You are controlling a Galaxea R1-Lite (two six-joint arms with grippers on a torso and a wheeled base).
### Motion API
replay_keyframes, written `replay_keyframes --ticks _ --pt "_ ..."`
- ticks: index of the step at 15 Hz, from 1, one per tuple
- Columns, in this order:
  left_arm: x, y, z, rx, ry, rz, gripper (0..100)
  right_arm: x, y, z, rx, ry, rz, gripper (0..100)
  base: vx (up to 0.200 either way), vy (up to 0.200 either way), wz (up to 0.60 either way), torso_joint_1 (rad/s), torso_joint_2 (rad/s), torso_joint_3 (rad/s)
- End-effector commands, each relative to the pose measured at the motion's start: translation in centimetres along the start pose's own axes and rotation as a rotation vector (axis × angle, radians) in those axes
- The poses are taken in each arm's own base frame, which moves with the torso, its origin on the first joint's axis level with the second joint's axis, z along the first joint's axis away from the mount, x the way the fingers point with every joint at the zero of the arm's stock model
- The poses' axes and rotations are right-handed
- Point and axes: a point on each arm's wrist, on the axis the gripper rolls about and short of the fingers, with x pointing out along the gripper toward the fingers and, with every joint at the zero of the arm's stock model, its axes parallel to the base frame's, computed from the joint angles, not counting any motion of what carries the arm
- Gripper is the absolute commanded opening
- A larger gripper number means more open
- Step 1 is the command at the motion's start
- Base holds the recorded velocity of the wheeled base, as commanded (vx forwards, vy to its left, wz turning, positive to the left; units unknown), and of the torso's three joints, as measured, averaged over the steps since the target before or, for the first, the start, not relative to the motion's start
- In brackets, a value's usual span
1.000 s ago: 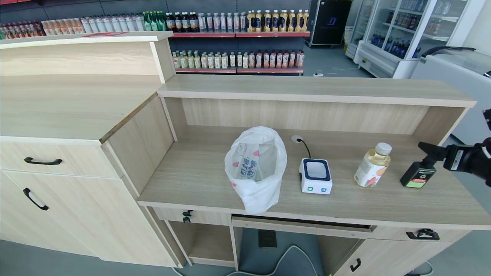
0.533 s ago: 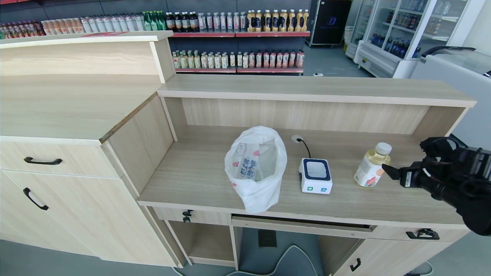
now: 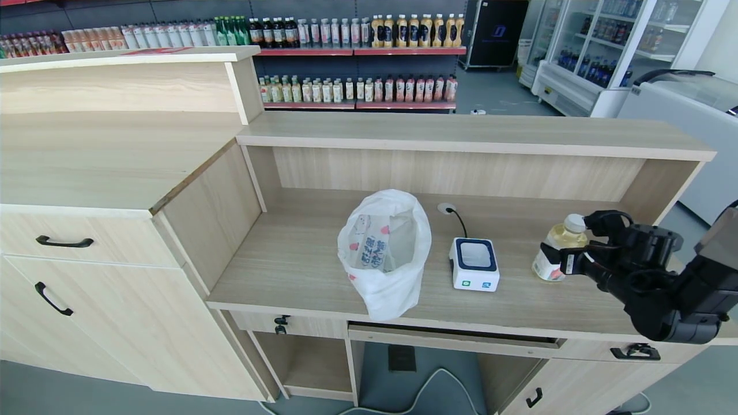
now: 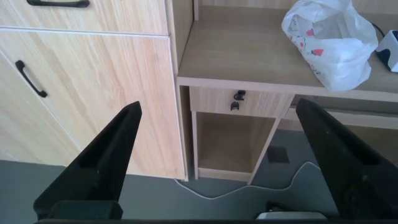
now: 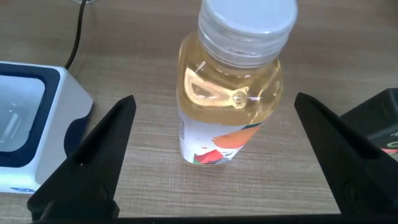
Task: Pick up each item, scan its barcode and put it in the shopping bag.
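Here, the bottle [image 3: 562, 237] stands upright on the desk [image 3: 300, 271], well to the right of the scanner [image 3: 474, 264]. It holds pale yellow liquid, has a white cap, and wears a white label with orange print on its lower half. The right gripper [image 5: 214, 102] is level with the bottle. Its fingers [image 5: 93, 162] are spread wide, one on each side. In the right wrist view a strip of bare desk shows between each finger and the bottle, so they do not touch it. In the head view one finger crosses in front of the bottle's lower part. A dark item [image 5: 376, 121] with a bit of green on its label sits just beside the bottle, on the side away from the scanner.

The scanner is a small white box with a dark-framed window facing up. Its black cable [image 3: 458, 222] runs back to a round hole [image 3: 445, 207] in the desk. Left of the scanner stands the bag [image 3: 384, 253], white plastic with coloured print, its mouth open upward and its base near the desk's front edge.

The left gripper [image 4: 217, 107] hangs off the desk, low and in front of the cabinet. Its fingers [image 4: 99, 162] are spread wide with nothing between them. Past them the left wrist view shows the desk's front edge, the bag and a corner of the scanner.
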Motion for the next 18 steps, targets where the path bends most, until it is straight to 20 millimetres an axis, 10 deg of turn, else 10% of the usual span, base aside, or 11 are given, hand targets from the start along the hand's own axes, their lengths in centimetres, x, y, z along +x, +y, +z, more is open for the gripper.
replay_keyframes --ticks 1,7,18 --pt "0.0 0.0 0.0 0.0 0.0 0.0 100 1.5 1.1 -1.0 -0.002 0.009 0.01 100 0.0 0.0 0.0 0.0 0.0 0.0" --pt "0.0 0.0 0.0 0.0 0.0 0.0 100 4.2 3.9 -1.3 0.0 -0.028 0.058 100 0.0 0.0 0.0 0.0 0.0 0.0" --pt "0.0 0.0 0.0 0.0 0.0 0.0 100 4.7 1.2 -1.4 -0.014 -0.006 -0.028 100 0.0 0.0 0.0 0.0 0.0 0.0"
